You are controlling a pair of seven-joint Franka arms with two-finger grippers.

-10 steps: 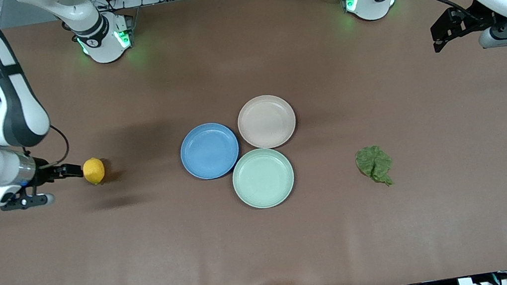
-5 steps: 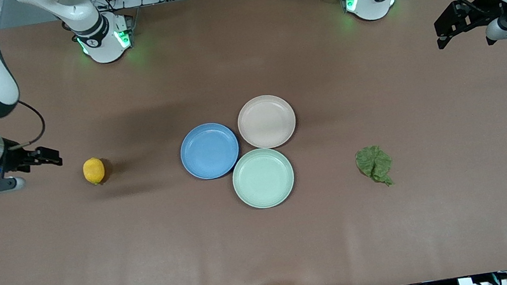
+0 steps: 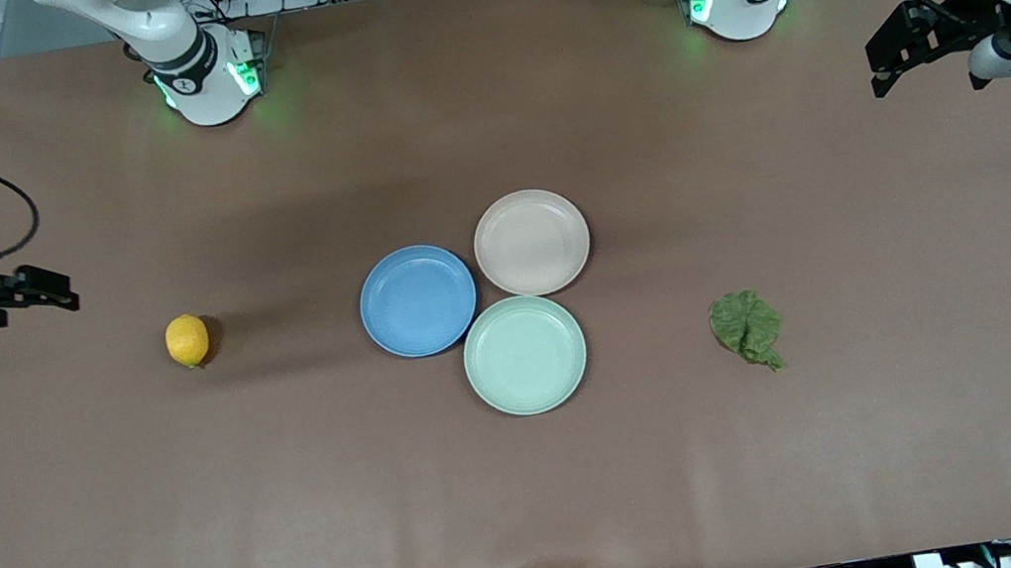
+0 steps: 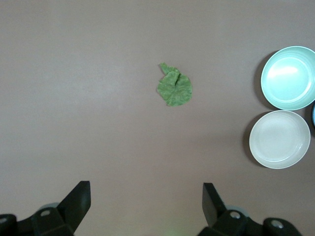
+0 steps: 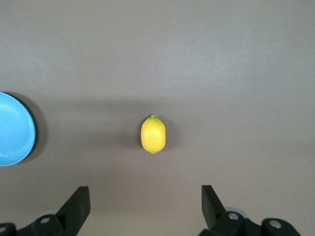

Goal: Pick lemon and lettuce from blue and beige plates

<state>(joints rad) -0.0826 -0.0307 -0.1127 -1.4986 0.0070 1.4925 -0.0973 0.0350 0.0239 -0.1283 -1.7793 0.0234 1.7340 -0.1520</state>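
The yellow lemon lies on the bare table toward the right arm's end, well apart from the plates. My right gripper hangs open and empty over the table at that end, short of the lemon. The wrinkled green lettuce lies on the table toward the left arm's end. My left gripper is open, empty, high over the table's left-arm end. The blue plate and the beige plate sit empty mid-table, close together.
A mint-green plate, also empty, sits against the other two, nearest the front camera. Both arm bases stand along the table's back edge. Brown tabletop stretches wide around the lemon and the lettuce.
My right gripper has drawn back from the lemon toward the right arm's end of the table, leaving the lemon where it lay. The left gripper shifted slightly, then held still.
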